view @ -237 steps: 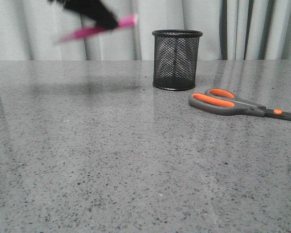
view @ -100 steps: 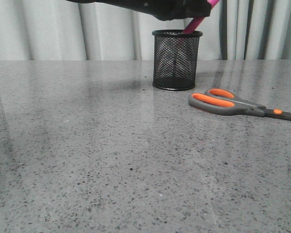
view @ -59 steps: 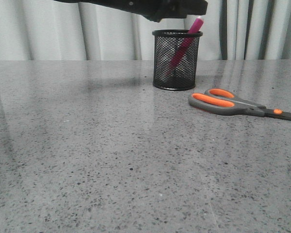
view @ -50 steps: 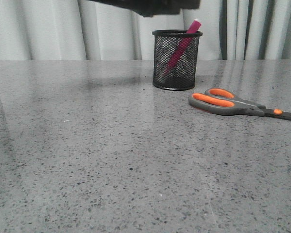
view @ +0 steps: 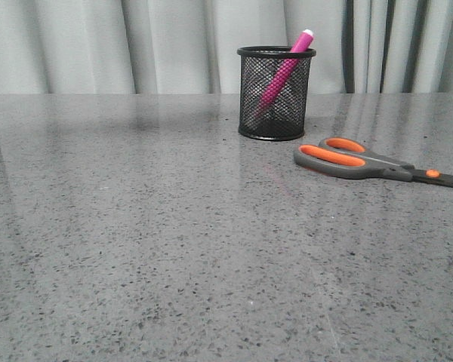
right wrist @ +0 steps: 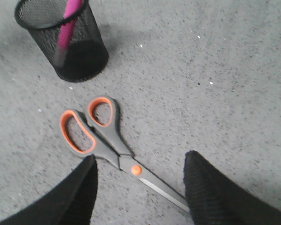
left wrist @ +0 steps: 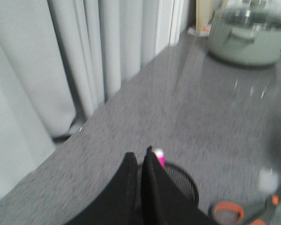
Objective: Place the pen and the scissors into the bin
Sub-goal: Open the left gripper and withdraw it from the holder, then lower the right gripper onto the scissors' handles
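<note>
Left hand [left wrist: 141, 165] pinched closed, empty; right hand [right wrist: 139, 174] spread wide over scissors [right wrist: 107, 143].

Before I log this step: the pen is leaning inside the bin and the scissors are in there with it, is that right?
Not quite. The pen does lean inside the bin, but the scissors lie flat on the table beside it, as the front view shows.

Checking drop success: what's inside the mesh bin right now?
The pink pen stands tilted inside the mesh bin, its white tip leaning on the rim. Nothing else shows through the mesh. The scissors lie outside on the table.
</note>
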You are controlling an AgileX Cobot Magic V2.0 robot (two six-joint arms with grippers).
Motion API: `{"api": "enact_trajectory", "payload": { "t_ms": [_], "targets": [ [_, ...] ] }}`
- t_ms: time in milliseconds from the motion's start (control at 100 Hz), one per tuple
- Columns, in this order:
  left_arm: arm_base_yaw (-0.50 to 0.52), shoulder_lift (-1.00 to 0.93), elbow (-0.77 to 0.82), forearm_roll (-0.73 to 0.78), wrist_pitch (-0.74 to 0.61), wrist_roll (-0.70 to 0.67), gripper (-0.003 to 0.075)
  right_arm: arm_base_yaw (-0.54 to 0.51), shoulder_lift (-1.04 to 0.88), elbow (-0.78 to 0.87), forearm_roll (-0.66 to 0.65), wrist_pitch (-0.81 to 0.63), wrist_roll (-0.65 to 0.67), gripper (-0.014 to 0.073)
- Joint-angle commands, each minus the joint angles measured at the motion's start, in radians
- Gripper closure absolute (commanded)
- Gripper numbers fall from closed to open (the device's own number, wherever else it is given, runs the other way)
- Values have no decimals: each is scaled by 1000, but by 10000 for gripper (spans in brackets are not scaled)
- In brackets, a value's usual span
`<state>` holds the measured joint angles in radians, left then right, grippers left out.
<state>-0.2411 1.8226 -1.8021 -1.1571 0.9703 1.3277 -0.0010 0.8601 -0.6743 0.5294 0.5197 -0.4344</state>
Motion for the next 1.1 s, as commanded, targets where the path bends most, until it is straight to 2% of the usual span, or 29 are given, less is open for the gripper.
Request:
{"api": "enact_trajectory", "payload": {
  "t_ms": [0, 80, 160, 320, 510, 650, 790, 910, 1090],
  "targets": [
    [5, -115, -35, 116, 14, -87, 740, -6, -4, -33, 67, -86, -9, 223],
    [5, -165, -32, 252, 7, -146, 740, -6, -4, -33, 95, -106, -9, 223],
    [13, -224, -9, 315, -33, -203, 740, -6, -4, -38, 100, -102, -29, 223],
    [66, -346, 109, 320, -113, -288, 740, -2, 35, -108, 104, 35, -173, 223],
    [141, -533, 369, 291, -241, -276, 740, -2, 194, -257, 104, 223, -242, 223],
    [202, -686, 585, 147, -297, -146, 740, -2, 319, -356, 104, 323, -299, 223],
    [282, -824, 801, -122, -302, 28, 740, 6, 415, -431, 91, 398, -333, 223],
    [322, -902, 954, -243, -303, 101, 739, 81, 479, -469, -36, 430, -335, 223],
    [324, -941, 1038, -260, -321, 126, 739, 221, 543, -488, -278, 417, -335, 223]
  ]
}}
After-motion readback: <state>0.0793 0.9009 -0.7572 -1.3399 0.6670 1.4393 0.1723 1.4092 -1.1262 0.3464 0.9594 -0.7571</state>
